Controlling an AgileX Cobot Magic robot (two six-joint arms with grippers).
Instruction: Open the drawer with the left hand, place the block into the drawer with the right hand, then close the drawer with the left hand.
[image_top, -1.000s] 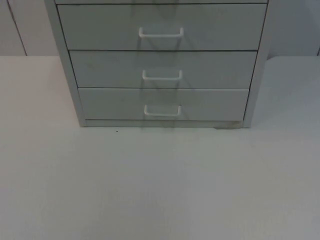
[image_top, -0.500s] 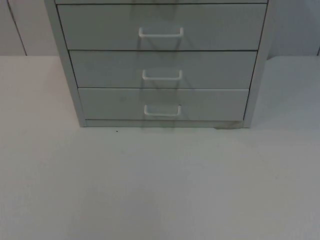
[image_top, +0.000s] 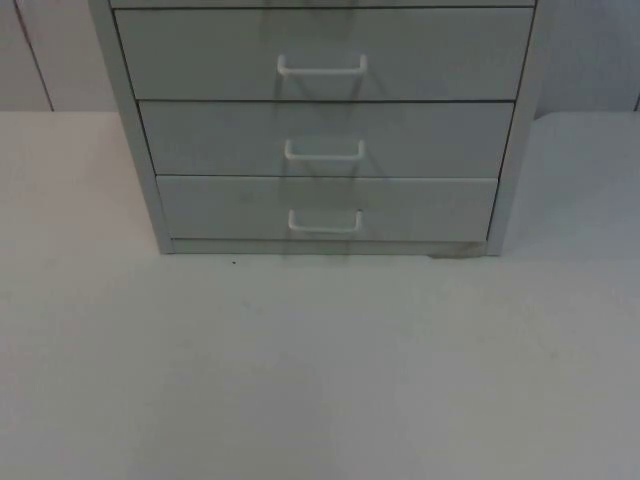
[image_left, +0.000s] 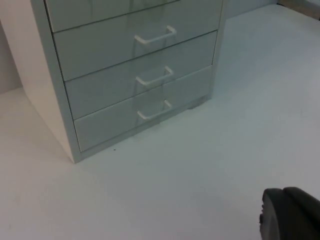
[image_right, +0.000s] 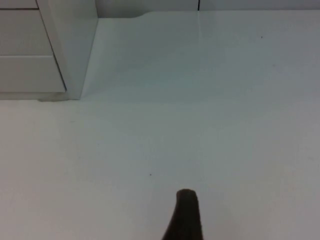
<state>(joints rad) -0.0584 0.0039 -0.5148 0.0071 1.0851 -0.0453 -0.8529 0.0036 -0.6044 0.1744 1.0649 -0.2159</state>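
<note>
While both gripper states stay unclear, three drawers (image_top: 325, 140) sit flush, each with one handle (image_top: 324, 150)

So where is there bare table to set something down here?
The table is bare in front of the cabinet, and in strips on both its sides up to the wall. All three drawers are shut. Nothing crowds it; both grippers wait back.

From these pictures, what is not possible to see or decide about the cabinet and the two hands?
- Drawer cabinet: its upper part is cut off by the picture edge in the top view.
- Left hand: one dark fingertip at the edge of the left wrist view; open or shut unclear.
- Right hand: one fingertip in the right wrist view; same doubt.
</note>
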